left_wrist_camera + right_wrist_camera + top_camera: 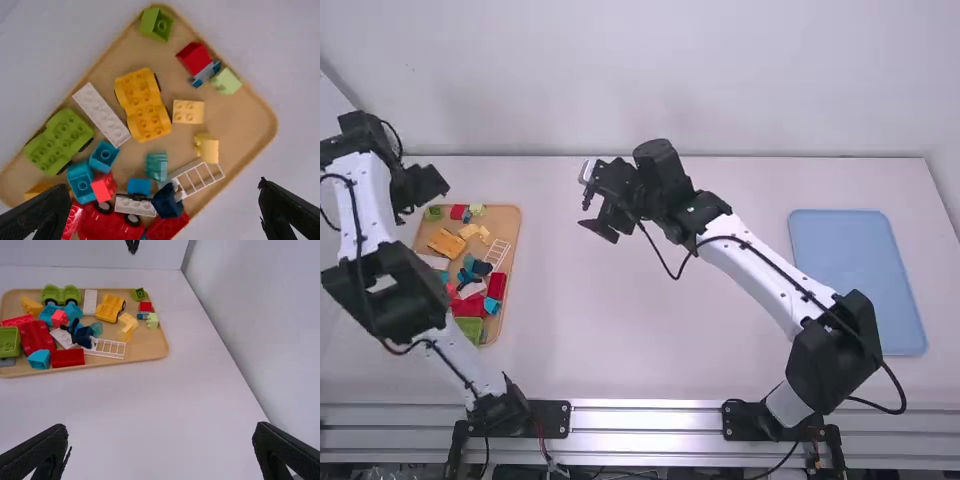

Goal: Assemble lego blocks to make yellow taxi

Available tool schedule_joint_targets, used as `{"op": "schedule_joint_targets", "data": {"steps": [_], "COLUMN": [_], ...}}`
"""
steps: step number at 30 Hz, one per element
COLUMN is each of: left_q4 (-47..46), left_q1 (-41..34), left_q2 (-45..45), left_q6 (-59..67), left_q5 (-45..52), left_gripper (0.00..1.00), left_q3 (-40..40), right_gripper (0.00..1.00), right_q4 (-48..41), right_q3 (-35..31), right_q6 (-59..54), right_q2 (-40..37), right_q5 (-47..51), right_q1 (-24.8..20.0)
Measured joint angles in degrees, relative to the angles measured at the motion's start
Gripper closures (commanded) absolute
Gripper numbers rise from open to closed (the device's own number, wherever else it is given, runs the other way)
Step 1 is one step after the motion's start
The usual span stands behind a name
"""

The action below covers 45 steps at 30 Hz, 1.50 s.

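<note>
While our right tool (161, 432) hangs open, we've got the left tool (164, 186) spread near the tray (245, 117), presumably for that yellow chassis (141, 102)!

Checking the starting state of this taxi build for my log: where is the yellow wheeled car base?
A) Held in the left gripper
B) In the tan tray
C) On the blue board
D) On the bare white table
B: the yellow wheeled car base lies in the tan tray, between the long white brick and a short yellow brick.
</note>
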Motion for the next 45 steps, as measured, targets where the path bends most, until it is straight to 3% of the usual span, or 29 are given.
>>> {"op": "schedule_joint_targets", "data": {"steps": [7, 11, 12, 23, 30, 34, 40, 43, 45], "left_q4": [0.2, 1.7, 2.1, 9.0, 10.6, 11.6, 14.6, 15.6, 15.7], "left_q1": [0.9, 1.1, 1.2, 1.3, 1.4, 1.4, 1.5, 1.5, 1.5], "left_q2": [10.7, 15.3, 16.5, 18.4, 18.4, 18.4, 18.4, 18.4, 18.4], "left_q6": [-3.3, -5.5, -6.3, -12.6, -14.1, -14.3, -14.3, -14.3, -14.3], "left_q5": [-0.1, -0.1, -0.1, -2.6, -3.8, -3.8, -3.1, -2.7, -2.7], "left_gripper": [0.02, 0.24, 0.26, 0.26, 0.16, 0.19, 0.41, 0.41, 0.35], "left_q3": [0.8, 0.7, 0.7, -2.8, -5.0, -6.7, -8.4, -8.5, -8.5], "right_gripper": [0.02, 0.01, 0.01, 0.01, 0.02, 0.02, 0.01, 0.01, 0.02], "right_q4": [-0.2, -0.6, -0.7, 0.9, 2.8, 2.8, 2.8, 2.8, 2.8], "right_q3": [0.0, 0.0, 0.0, -0.5, -2.1, -2.1, -2.1, -2.2, -2.1], "right_q6": [0.0, 0.0, 0.0, -0.2, -0.1, -0.2, -0.2, -0.3, -0.2], "right_q2": [0.0, 0.0, 0.0, 0.0, 0.0, 0.0, 0.0, 0.0, 0.0], "right_q5": [0.1, 0.1, 0.2, 0.3, 0.4, 0.5, 0.5, 0.5, 0.5], "right_q1": [0.0, 0.0, 0.0, 0.0, 0.0, 0.0, 0.0, 0.0, 0.0]}}
